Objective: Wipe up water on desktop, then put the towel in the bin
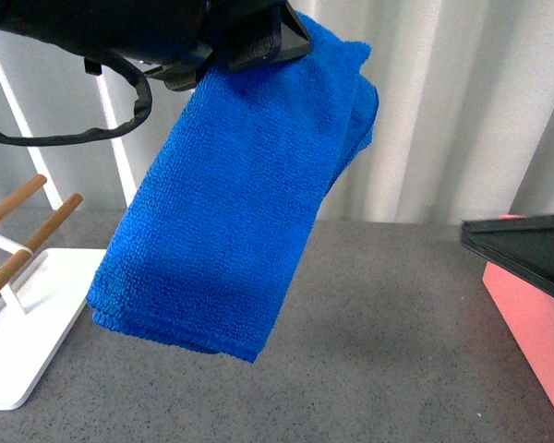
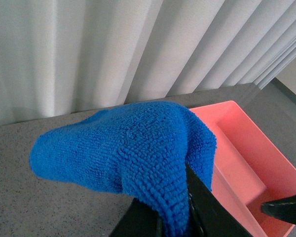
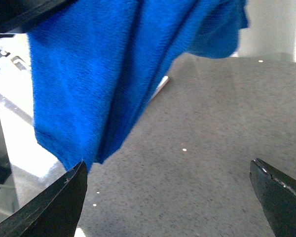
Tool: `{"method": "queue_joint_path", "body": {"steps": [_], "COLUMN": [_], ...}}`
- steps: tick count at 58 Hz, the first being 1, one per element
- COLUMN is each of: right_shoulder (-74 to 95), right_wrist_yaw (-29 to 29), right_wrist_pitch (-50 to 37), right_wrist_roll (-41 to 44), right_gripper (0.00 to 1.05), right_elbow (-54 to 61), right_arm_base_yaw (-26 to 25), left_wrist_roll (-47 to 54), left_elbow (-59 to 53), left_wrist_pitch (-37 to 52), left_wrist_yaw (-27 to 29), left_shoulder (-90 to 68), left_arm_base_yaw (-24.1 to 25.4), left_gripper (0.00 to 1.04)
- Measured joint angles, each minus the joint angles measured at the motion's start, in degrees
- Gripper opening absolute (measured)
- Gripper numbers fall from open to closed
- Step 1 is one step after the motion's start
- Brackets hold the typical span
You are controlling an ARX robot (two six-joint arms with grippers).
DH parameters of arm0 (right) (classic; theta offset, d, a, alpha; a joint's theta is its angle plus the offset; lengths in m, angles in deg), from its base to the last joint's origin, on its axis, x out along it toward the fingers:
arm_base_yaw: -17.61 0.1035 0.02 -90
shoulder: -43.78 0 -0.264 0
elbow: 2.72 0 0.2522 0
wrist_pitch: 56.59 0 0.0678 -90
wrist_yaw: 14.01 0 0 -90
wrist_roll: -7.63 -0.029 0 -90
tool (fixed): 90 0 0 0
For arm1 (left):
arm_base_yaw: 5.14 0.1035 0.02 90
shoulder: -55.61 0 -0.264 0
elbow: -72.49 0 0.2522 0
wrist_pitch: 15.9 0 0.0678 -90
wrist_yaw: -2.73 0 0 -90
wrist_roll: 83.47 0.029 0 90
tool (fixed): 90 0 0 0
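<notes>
Far left: white rack (image 1: pixel 28 314) with wooden rods (image 1: pixel 37 217), standing on the desktop (image 1: pixel 388 360). Next along, hanging clear of that surface, the towel (image 1: pixel 231 203), clamped by its top edge in the left gripper (image 1: pixel 258 41), long axis slanting down toward the rack. Far right: the bin (image 1: pixel 531 314), well apart from the towel and nearer the right arm, so a rightward carry for the left. Right gripper (image 3: pixel 168 168) spread wide, holding nothing. Shown only from the left wrist: the bin's open inside. No water made out, possibly lost in the speckle.
</notes>
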Motion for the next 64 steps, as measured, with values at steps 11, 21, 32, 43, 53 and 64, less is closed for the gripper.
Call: {"method": "queue_joint_path", "body": {"steps": [11, 21, 32, 43, 53, 64], "right_shoulder": [5.73, 11.47, 20.39, 25.59, 28.35, 29.70], "right_wrist_yaw": [-2.64, -1.31, -2.58, -3.45, -3.08, -2.71], "right_wrist_pitch": [-7.98, -12.35, -19.87, -23.39, -24.33, -25.73], "right_wrist_roll": [-4.87, -7.87, -12.63, -15.17, -16.66, -17.55], "right_gripper": [0.98, 0.98, 0.98, 0.98, 0.98, 0.87], "right_elbow": [-3.04, -6.84, -12.61, -17.18, -20.31, -22.29], "right_arm_base_yaw": [3.96, 6.05, 8.68, 11.34, 12.96, 14.36], "left_wrist_roll": [0.04, 0.07, 0.09, 0.24, 0.26, 0.31], "left_elbow": [0.00, 0.00, 0.00, 0.00, 0.00, 0.00], "left_wrist_pitch": [0.00, 0.00, 0.00, 0.00, 0.00, 0.00], "left_wrist_yaw": [0.02, 0.02, 0.02, 0.02, 0.04, 0.07], "left_shoulder": [0.00, 0.00, 0.00, 0.00, 0.00, 0.00], "left_arm_base_yaw": [0.02, 0.00, 0.00, 0.00, 0.04, 0.02], "left_gripper": [0.04, 0.04, 0.04, 0.04, 0.04, 0.04]}}
